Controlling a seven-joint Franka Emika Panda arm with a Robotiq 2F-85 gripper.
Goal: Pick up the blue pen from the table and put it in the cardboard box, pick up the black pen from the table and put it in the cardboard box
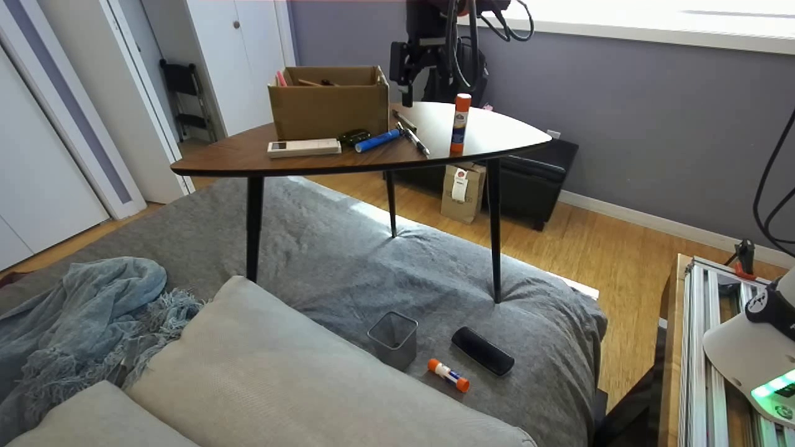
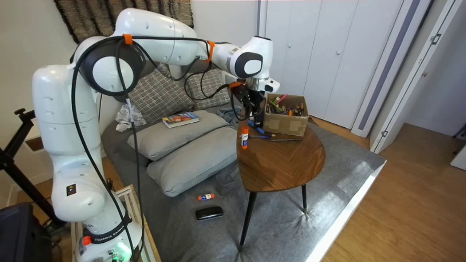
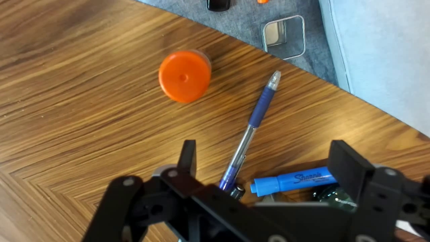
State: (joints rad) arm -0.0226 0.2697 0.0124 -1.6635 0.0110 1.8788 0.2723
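The blue pen, with a blue grip and clear barrel, lies on the wooden table in the wrist view; it also shows in an exterior view. A thin black pen lies beside the box; in the wrist view it cannot be made out. A small black rounded end shows by the blue pen. The brown cardboard box stands open on the table with pens inside, out of the wrist view. My gripper is open and empty above the table, with the blue pen's rear part between its fingers in view.
A blue Sharpie marker lies near one finger, with a dark shiny object behind it. An upright orange-capped glue stick stands close to the pens. A white device lies before the box. The table edge is close by.
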